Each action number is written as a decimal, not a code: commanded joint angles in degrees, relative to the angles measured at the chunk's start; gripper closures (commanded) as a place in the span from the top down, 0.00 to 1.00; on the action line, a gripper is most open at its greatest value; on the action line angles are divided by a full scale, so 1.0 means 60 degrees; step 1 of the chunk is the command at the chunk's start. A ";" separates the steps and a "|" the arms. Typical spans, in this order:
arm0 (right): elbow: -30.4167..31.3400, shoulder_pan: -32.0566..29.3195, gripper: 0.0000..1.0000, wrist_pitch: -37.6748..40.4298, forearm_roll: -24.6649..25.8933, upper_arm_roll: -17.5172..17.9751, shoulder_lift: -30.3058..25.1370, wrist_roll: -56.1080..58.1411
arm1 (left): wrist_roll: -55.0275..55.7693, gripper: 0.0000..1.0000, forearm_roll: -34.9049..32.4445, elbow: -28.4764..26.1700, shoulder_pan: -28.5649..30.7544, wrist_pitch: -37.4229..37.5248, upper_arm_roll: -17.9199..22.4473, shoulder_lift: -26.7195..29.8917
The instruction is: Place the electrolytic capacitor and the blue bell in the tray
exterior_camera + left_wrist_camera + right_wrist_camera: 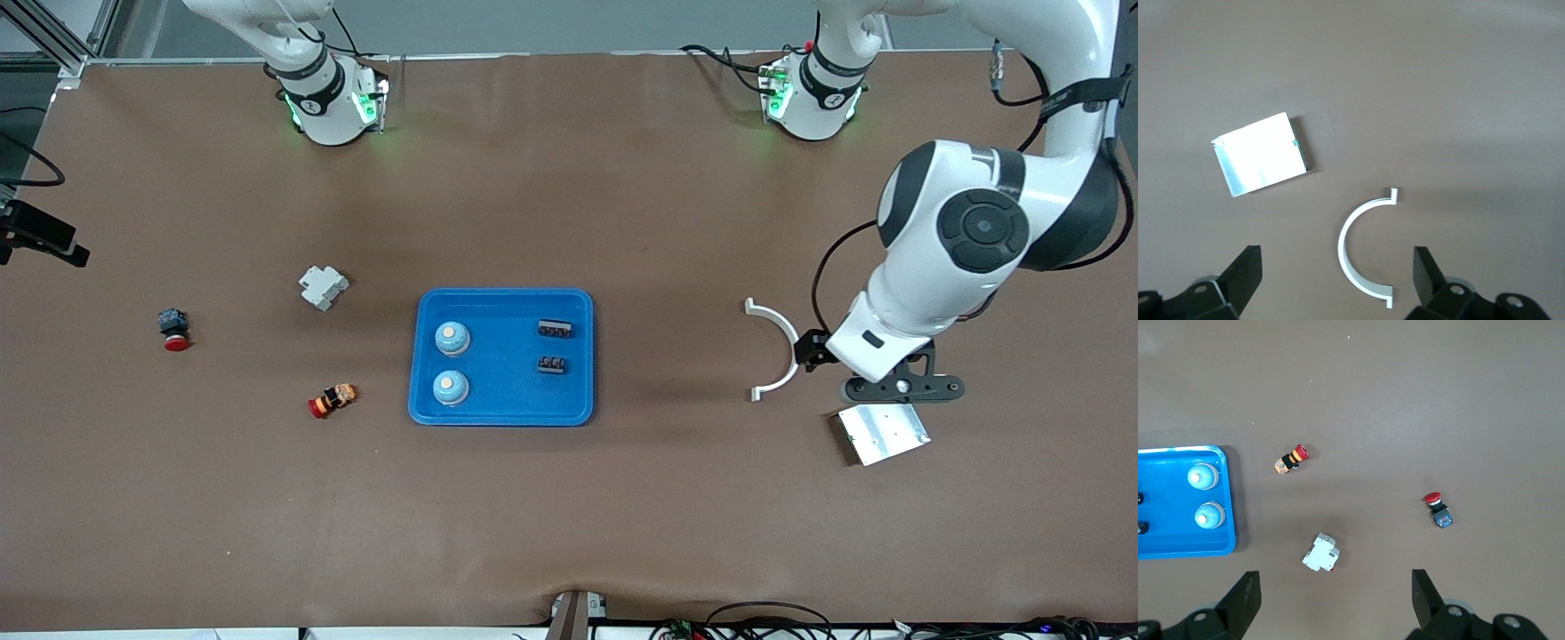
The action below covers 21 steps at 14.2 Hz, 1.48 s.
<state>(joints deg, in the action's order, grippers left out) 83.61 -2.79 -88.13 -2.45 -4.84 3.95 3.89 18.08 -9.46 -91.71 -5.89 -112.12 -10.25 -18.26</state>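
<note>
The blue tray (507, 411) lies mid-table; the right wrist view shows its end (1178, 548). In it stand two light-blue bells (452, 338) (450, 388), seen again as bells (1203, 477) (1209, 515). Toward the tray's left-arm end lie two small black parts (554, 329) (551, 364); I cannot tell whether these are electrolytic capacitors. My left gripper (900, 388) (1338, 267) hangs open and empty over the table at the left arm's end. My right gripper (1336, 587) is open and empty above the right arm's end and is at the edge of the front view.
A white half-ring clamp (778, 348) (1361, 250) and a silver plate (882, 434) (1261, 155) lie under the left gripper. Toward the right arm's end lie a white breaker (322, 286) (1321, 553), an orange-bodied red button (332, 400) (1291, 461) and a dark-bodied red button (174, 329) (1438, 509).
</note>
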 commanded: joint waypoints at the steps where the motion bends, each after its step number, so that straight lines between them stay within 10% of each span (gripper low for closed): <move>1: -0.0020 -0.0106 1.00 0.0069 -0.0118 0.0060 -0.0028 -0.0033 | -0.0447 1.00 0.0097 -0.0476 0.0439 0.0069 -0.0109 0.0508; 21: -0.0034 -0.0092 1.00 0.0068 -0.0118 0.0060 -0.0028 -0.0033 | -0.2045 1.00 0.1471 -0.2190 0.0630 0.0216 0.0638 0.3013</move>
<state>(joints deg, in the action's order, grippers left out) 83.62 -2.79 -88.13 -2.45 -4.85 3.95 3.89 8.46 -3.53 -102.69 -2.60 -111.01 -6.74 -2.41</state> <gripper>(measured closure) 0.000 0.000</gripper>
